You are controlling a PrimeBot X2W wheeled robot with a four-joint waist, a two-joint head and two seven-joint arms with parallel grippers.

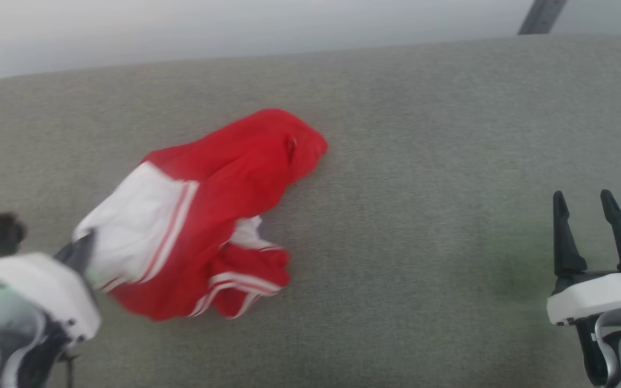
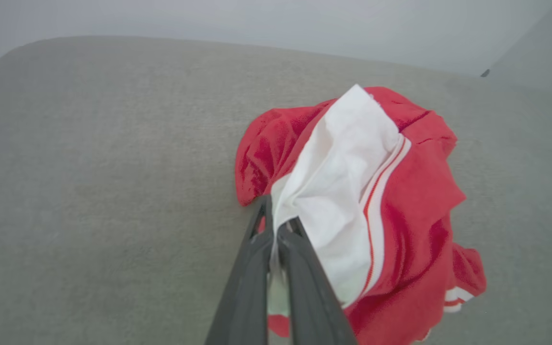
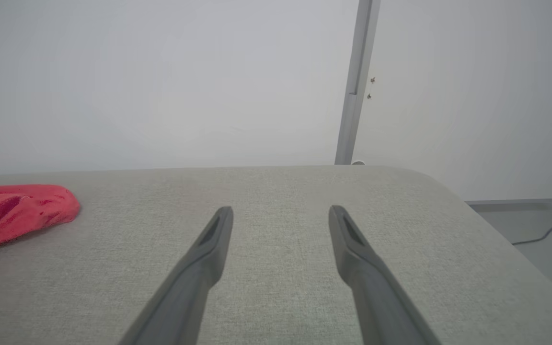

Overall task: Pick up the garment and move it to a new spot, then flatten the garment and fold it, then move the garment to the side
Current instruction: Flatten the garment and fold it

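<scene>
**A:** Where was the garment (image 1: pixel 208 215) lying?

**B:** It lay in a crumpled heap left of centre on the grey padded surface (image 1: pixel 423 242). It sat straight on the cloth top, not in a bin or basket.

**A:** And the hands?

**B:** The left gripper (image 2: pixel 274 223) had its two dark fingers pressed together on the edge of the white sleeve (image 2: pixel 338 191), at the near-left end of the heap. The right gripper (image 3: pixel 281 213) stood spread wide and held nothing. It was low over bare surface, well apart from the shirt.

**A:** How did you judge it would handle?

**B:** Light, soft and limp. A thin jersey like that would sag and trail from a single pinch, and the rest of the bundle would drag behind it. The knit looked a little slick, so a shallow bite on the hem could slip out.

**A:** Was the sleeve a good place to hold it?

**B:** It was fine for carrying the shirt to a new spot. For flattening I would want two holds set wide apart, such as both shoulders or both hem corners. That would let the cloth hang open instead of twisting.

**A:** How much cloth was in the pinch?

**B:** The head view was blurred there. It was probably a fold of the sleeve, but I couldn't tell how many layers.
</scene>
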